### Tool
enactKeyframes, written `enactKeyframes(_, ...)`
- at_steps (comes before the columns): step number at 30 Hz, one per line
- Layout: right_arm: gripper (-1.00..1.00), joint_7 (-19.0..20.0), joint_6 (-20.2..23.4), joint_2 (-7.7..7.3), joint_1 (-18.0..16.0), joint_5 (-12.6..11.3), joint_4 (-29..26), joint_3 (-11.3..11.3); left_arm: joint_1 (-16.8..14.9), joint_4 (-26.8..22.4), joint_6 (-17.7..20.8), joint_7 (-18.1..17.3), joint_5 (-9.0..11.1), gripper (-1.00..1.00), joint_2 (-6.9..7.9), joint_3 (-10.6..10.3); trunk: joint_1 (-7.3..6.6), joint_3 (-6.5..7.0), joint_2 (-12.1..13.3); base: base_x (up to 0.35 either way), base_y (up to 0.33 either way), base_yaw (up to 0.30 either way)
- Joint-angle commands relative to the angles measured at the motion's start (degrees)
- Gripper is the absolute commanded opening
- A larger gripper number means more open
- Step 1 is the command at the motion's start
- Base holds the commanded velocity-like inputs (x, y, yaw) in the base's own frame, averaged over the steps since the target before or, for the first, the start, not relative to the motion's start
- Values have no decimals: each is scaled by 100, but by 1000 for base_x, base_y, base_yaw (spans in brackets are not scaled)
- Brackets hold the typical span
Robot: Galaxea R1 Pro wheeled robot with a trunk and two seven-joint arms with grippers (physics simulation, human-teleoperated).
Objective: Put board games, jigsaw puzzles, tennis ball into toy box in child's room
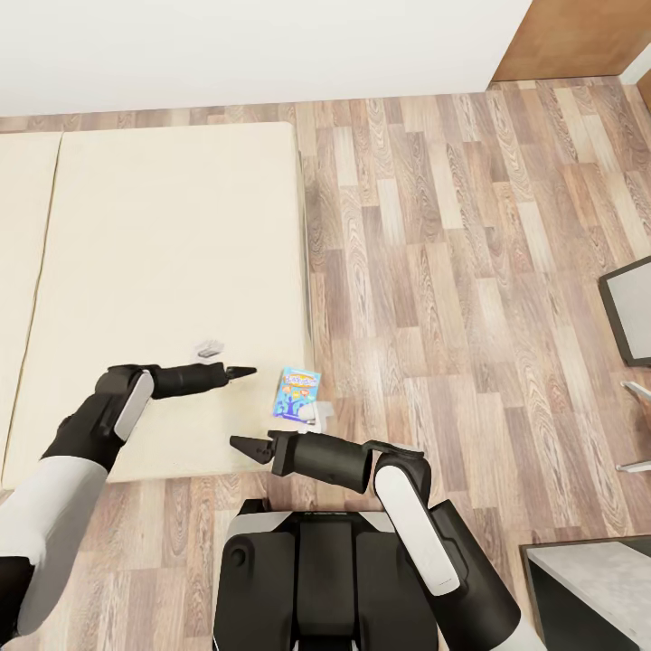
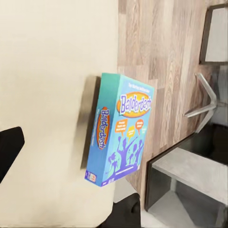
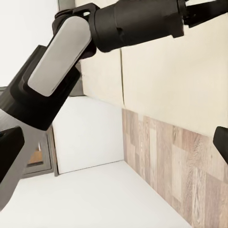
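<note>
The head camera is looking steeply down from above the trunk over the bed point(image 1: 163, 271) and wood floor point(image 1: 470, 271). The left wrist camera is sitting close to the blue board game point(image 2: 121, 130) at the mattress edge, sharing it with the head view. The right wrist camera is facing across the bed toward the left arm point(image 3: 95, 38) and a white wall point(image 3: 90, 133).

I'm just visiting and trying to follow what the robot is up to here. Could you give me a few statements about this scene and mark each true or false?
1. The blue board game lies at the bed's edge nearest the wooden floor. True.
2. The left gripper grips the game. False: it is beside the box, apart from it.
3. The box reads Balderdash. True.
4. The right gripper holds a ball. False: it holds nothing.
</note>
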Motion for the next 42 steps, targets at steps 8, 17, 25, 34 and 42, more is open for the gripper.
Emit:
enactKeyframes(8,100,71,10,-305,-2,16,-7,-300,-2,-19,322,-450,26,100,200,328,4,-6,-9,0,0,0)
enactKeyframes(17,100,505,24,-754,-2,-45,-3,-1193,-2,-21,399,-984,21,100,430,511,4,-6,-9,0,0,0)
enactKeyframes(25,100,1463,3,-1119,8,-37,29,-1638,-2,-21,412,-1073,16,100,467,534,4,-6,-9,0,0,0)
enactKeyframes(34,100,1807,-11,-1253,15,-28,342,-2141,-2,-21,408,-1097,22,100,472,537,4,-6,-9,0,0,0)
enactKeyframes(42,100,1861,-300,-1266,16,-13,762,-2508,-2,-21,509,-1261,30,100,489,565,4,-6,-9,0,0,0)
